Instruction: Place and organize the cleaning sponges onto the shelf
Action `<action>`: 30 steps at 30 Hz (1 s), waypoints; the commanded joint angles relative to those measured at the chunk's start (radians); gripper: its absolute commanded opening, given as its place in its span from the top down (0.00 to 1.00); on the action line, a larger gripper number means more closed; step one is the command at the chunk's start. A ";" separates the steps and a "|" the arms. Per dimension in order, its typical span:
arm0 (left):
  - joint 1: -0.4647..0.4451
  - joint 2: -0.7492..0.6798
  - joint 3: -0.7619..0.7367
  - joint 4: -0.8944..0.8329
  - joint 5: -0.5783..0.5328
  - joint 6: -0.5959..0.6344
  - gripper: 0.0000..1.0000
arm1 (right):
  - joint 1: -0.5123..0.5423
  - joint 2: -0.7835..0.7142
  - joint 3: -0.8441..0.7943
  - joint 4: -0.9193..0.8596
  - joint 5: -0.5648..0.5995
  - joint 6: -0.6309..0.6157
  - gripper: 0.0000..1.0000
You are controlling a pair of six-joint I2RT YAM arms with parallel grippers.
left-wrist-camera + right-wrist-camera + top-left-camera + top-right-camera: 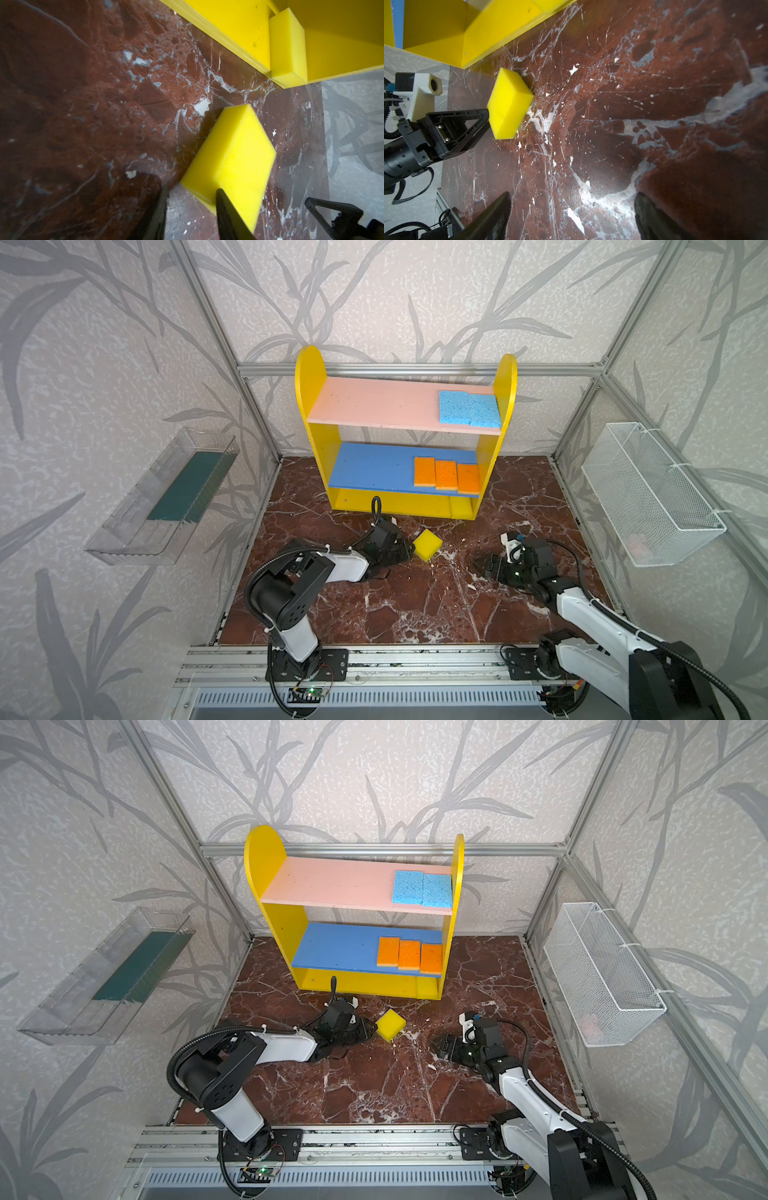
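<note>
The shelf (309, 406) stands at the back of the marble floor. Two light blue sponges (469, 408) lie on the right of its pink board, and three orange ones (446, 475) sit in a row on the blue board. A yellow sponge (287, 47) rests on the base by the right panel. Another yellow sponge (428, 545) (508, 104) lies tilted on the floor before the shelf. My left gripper (192, 189) is open, with one finger across that sponge's near corner and floor showing in the gap. My right gripper (573, 195) hovers open and empty over bare floor to the sponge's right.
A clear plastic tray (166, 497) hangs on the left wall. A white wire basket (652, 493) hangs on the right wall. Aluminium frame posts edge the marble floor (415, 605), and both arm bases sit on the front rail.
</note>
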 commanded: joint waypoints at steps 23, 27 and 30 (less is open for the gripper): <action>-0.022 -0.026 -0.037 0.086 -0.067 -0.230 1.00 | 0.004 -0.026 0.020 0.001 -0.001 -0.010 0.09; -0.052 -0.031 -0.105 0.269 -0.153 -0.318 1.00 | 0.003 -0.037 0.018 0.001 0.002 -0.006 0.09; -0.069 0.006 -0.118 0.392 -0.188 -0.380 1.00 | 0.004 -0.045 0.015 0.002 0.005 -0.002 0.09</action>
